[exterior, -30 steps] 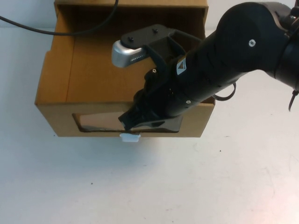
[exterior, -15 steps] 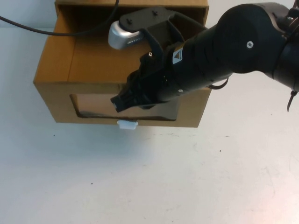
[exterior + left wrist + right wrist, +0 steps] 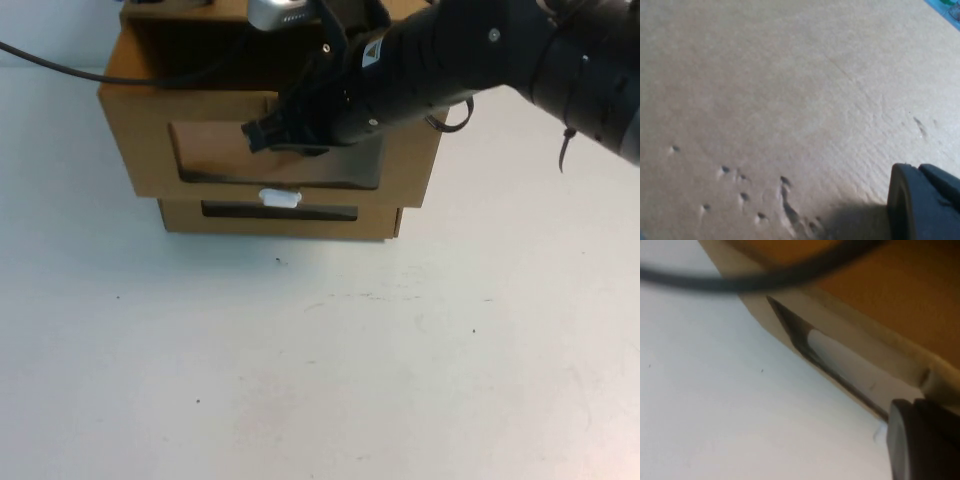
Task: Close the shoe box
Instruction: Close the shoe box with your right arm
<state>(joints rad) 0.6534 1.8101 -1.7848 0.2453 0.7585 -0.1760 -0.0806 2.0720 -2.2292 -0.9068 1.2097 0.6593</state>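
High view has the white table (image 3: 330,370) filling the lower frame, and up at top centre sits the shoe box (image 3: 145,150), brown cardboard atop a twin box (image 3: 380,222), its white pull tab (image 3: 279,198) just below the window. Right gripper (image 3: 258,135) reaches in from upper right against the box front, its fingers shut. Left gripper (image 3: 925,202) shows only a dark fingertip hard against plain cardboard in its wrist view, and it too is shut.

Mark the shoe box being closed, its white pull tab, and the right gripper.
shoe box (image 3: 145,145): high view, bare front panel left of the window.
white pull tab (image 3: 280,198): high view, middle of the tab below the window.
right gripper (image 3: 258,134): high view, fingertips against the box front.
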